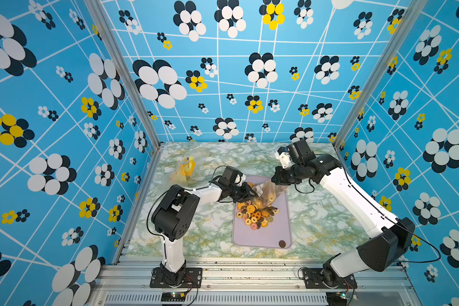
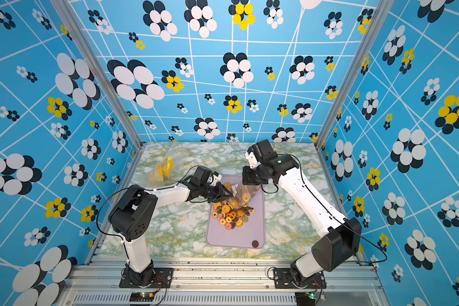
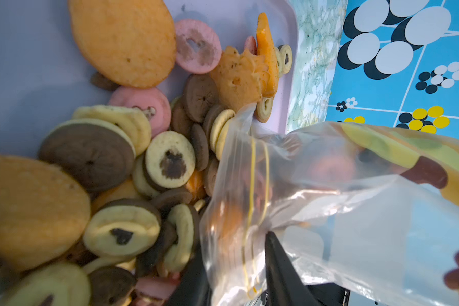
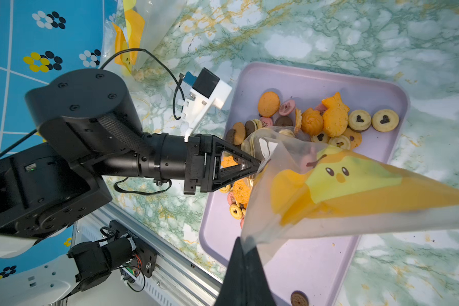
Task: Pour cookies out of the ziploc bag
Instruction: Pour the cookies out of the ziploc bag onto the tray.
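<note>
The left gripper [image 4: 256, 167] has its jaws parted. A plain gap shows between the two black fingers [image 3: 284, 270]. The zip-edged mouth of the clear plastic ziploc bag [image 4: 329, 190], printed with a yellow-and-orange chick face, runs through that gap. The right gripper [image 4: 238, 243] has its jaws clenched on the bag's opposite end. It holds that end raised, so the bag slopes down with its mouth lowest, over a pale lilac rectangular plastic tray [image 1: 263, 235].

The small round cookies [image 1: 255, 214], in orange, dark brown, pink and cream, several with dark heart centres, lie heaped on the tray's far half, under and just beside the mouth. A few more show blurred through the film inside the bag, close to the mouth. One lone dark brown cookie [image 1: 282, 243] lies by the tray's near corner on the right arm's side, well apart from the heap.

The tray lies flat on the green-and-white marbled tabletop [image 1: 196, 230], between the two arms. Toward the far corner on the left arm's side lies a second clear plastic bag with yellow print [image 1: 184, 168], well apart from the tray. Blue walls [image 1: 64, 106] patterned with white, black and yellow flowers stand around three sides.
</note>
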Motion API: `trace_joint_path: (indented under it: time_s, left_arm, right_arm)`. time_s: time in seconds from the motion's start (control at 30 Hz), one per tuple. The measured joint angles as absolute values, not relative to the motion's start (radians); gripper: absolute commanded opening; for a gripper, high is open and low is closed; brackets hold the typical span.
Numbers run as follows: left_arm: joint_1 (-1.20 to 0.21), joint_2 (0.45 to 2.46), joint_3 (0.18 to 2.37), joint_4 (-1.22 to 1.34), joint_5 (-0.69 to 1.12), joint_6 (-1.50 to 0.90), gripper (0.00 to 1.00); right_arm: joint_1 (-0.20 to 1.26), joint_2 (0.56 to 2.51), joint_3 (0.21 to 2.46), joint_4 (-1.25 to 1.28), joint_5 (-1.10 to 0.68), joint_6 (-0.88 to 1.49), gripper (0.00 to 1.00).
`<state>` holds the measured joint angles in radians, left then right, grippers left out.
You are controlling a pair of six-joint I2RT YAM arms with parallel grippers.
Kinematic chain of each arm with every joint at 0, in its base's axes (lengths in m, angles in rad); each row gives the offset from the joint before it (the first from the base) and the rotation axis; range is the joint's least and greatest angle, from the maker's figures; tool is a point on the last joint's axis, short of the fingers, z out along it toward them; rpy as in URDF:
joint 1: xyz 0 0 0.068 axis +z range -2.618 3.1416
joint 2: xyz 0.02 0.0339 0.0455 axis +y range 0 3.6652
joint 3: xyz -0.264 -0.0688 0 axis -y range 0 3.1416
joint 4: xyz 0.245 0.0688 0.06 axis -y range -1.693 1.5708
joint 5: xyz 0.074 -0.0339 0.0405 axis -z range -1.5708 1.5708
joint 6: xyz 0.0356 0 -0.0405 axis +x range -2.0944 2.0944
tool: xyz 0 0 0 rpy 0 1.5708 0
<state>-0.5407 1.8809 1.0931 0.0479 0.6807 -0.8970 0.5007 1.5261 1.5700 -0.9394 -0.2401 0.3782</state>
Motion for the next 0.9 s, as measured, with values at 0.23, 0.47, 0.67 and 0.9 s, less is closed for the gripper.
trace_joint_path:
  time_s: [0.23,0.47,0.67,0.9]
  left_arm:
    - [-0.534,1.881,1.084,0.046,0.680,-0.897,0.18]
    - [-0.534,1.881,1.084,0.049,0.681,-0.897,0.19]
    - [-0.528,1.879,1.083,0.046,0.680,-0.896,0.26]
    - [-0.504,1.814,1.079,0.018,0.669,-0.877,0.55]
  right_arm:
    - [0.508,1.526,1.606,-0.948,-0.237,0.378,0.00]
    - [0.508,1.527,1.579,-0.937,-0.237,0.378,0.00]
    - [0.508,1.528,1.570,-0.936,-0.237,0.378,0.00]
    - [0.540,1.528,1.559,-0.930,-0.238,0.382,0.00]
